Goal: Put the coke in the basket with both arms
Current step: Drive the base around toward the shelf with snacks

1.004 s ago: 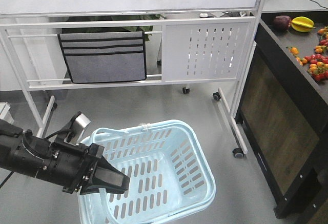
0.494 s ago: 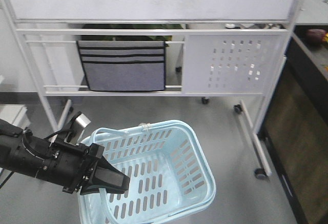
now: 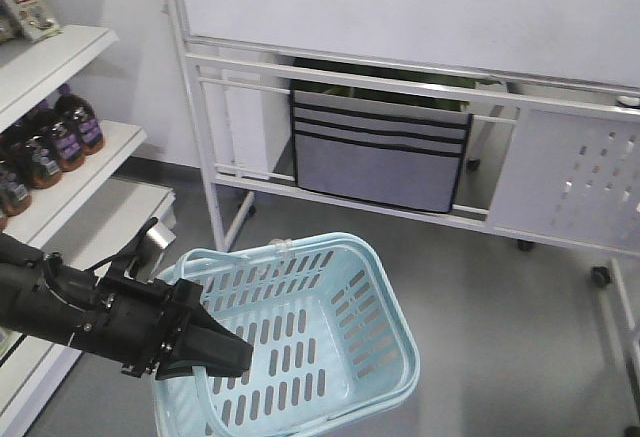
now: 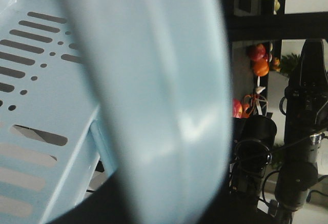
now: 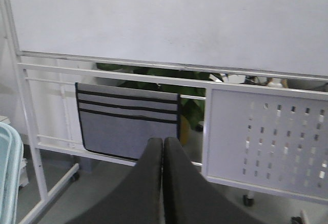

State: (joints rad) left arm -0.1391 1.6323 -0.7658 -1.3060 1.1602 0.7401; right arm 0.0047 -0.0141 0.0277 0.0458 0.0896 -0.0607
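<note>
Coke: absent from my views. Light blue slotted plastic basket (image 3: pixel 385 307) empty, handle clamped in black left gripper (image 3: pixel 232 357); right gripper (image 5: pixel 163 144) closed, bare.

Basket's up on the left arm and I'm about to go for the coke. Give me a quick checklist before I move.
1. Basket held: the left gripper has its jaws closed on the handle. Ok.
2. Basket interior free: nothing lies in it. Ok.
3. Right gripper free: jaws shut, nothing held, so open them before reaching. Ok.
4. Coke located: no red-capped bottle shows in any view, only dark bottles on the shelf. Not ok.
5. Firmness of the left grip: the left wrist view is blurred. Cannot tell.
</note>
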